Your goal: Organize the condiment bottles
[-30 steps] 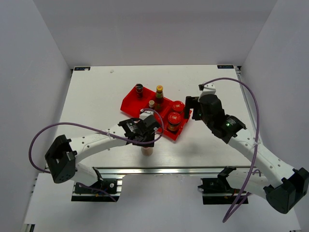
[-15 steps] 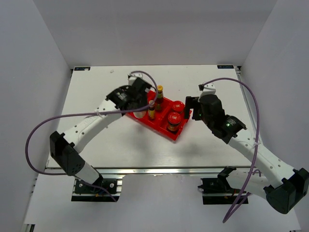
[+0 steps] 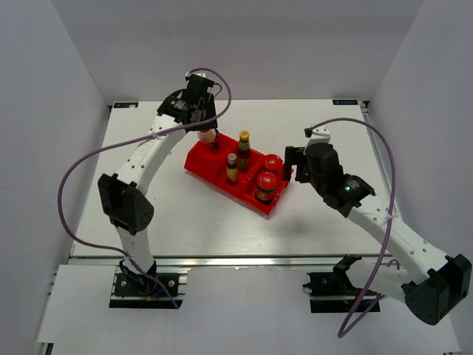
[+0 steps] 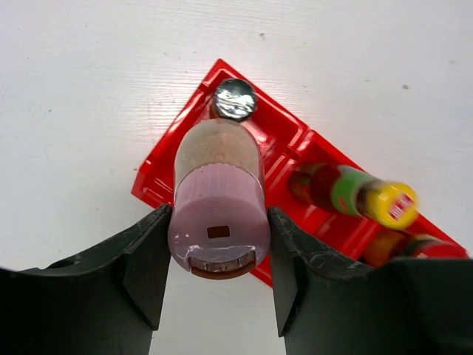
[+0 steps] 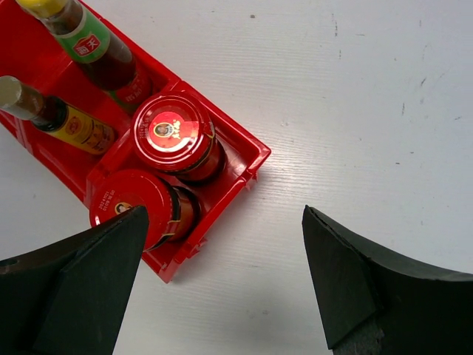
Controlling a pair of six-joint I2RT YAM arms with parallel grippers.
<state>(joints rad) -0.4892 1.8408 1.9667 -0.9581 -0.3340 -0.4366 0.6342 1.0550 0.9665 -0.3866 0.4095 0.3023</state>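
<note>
My left gripper is shut on the pale pink-capped bottle, with a finger on each side of its cap. It holds the bottle at the far left end of the red tray. The bottle's base points into the end compartment beside the shaker. A yellow-capped bottle and a shorter cream-capped one stand in the middle compartment. Two red-lidded jars fill the right one. My right gripper hangs open over the table just off the tray's right end.
White walls close in the table on the left, right and back. The tray lies diagonally across mid-table. Purple cables loop from both arms. An aluminium rail runs along the near edge.
My left arm has swung from the tray's near side to its far left end, carrying the pink-capped bottle. The right arm has stayed put.
</note>
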